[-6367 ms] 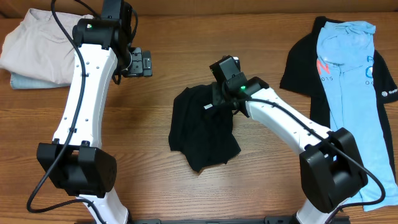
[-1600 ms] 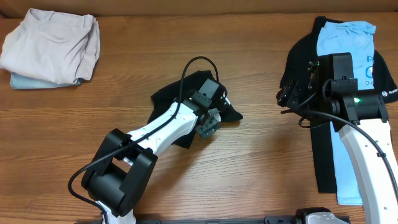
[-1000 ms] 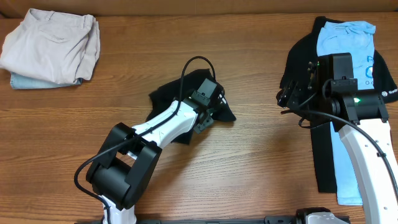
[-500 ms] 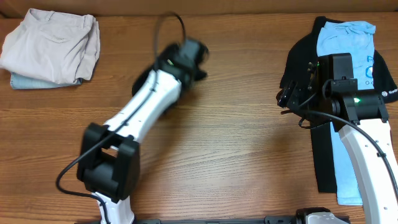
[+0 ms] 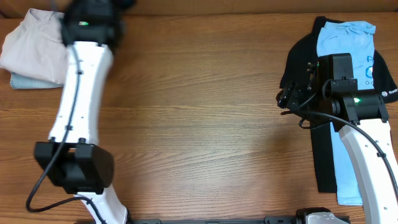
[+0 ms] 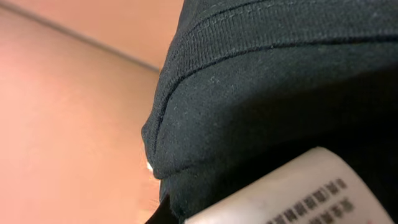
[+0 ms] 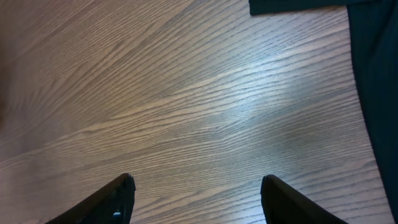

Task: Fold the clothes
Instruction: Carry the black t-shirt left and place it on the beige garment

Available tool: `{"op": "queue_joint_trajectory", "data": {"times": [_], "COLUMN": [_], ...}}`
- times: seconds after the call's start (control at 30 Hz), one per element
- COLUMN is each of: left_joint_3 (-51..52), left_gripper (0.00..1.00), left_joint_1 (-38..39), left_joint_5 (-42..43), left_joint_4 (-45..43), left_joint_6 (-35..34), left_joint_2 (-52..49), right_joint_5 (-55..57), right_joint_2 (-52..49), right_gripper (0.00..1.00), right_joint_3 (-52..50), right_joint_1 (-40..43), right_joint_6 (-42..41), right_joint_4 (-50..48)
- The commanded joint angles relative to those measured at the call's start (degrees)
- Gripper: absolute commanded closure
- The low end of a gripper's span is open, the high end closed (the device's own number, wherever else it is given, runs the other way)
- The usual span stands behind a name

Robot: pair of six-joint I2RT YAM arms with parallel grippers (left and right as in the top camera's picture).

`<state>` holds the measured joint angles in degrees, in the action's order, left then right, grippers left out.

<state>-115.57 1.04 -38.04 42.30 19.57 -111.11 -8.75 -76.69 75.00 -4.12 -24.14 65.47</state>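
Observation:
Black T-shirt [image 6: 280,93] cloth fills the left wrist view, its white printed tag [image 6: 298,193] at the bottom. My left gripper [image 5: 106,5] is shut on this T-shirt; its fingers are hidden by the cloth. In the overhead view the left arm is a blur at the far left corner, above the folded pile, and the T-shirt does not show there. My right gripper [image 5: 286,96] [image 7: 196,180] is open over bare wood, just left of a black shirt [image 5: 298,68] with a light blue tee [image 5: 345,56] lying on it.
A beige folded garment [image 5: 31,50] lies on a pale blue folded one [image 5: 25,81] at the far left. The black shirt's edge [image 7: 379,74] runs down the right side of the right wrist view. The wooden table [image 5: 205,124] spreads between the two arms.
My left arm has swung from the table's middle to the far left corner, carrying the black T-shirt off the wood. The right arm has moved from the table's middle to the right.

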Motion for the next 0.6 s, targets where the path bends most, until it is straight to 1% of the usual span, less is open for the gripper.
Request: {"op": "queue_joint_trajectory", "data": {"times": [0.0, 0.1, 0.27, 0.37, 0.57], "left_joint_3": [-1.51, -1.51, -1.51, -1.51, -1.51], "left_gripper": [0.96, 0.96, 0.96, 0.96, 0.96], "left_joint_1": [-6.27, -11.15, -17.42, -19.52, -20.63], "left_joint_5": [3.8, 7.54, 8.13, 8.13, 7.85], "left_joint_4": [-3.39, -7.21, -13.11, -14.51, -14.36], "left_joint_6": [7.52, 7.17, 4.74, 4.57, 3.04], "left_joint_2": [1.27, 0.09, -3.06, -5.55, -12.26], "right_joint_5": [0.15, 0.15, 0.15, 0.15, 0.81], "right_joint_2": [0.04, 0.04, 0.04, 0.04, 0.04], "right_gripper": [0.31, 0.31, 0.32, 0.31, 0.32], "right_joint_3": [0.33, 0.33, 0.33, 0.33, 0.33], "right_joint_1": [0.13, 0.13, 0.13, 0.13, 0.13], "right_joint_6": [0.42, 0.44, 0.42, 0.42, 0.39], "right_joint_4": [-0.28, -0.13, 0.28, 0.26, 0.42]}}
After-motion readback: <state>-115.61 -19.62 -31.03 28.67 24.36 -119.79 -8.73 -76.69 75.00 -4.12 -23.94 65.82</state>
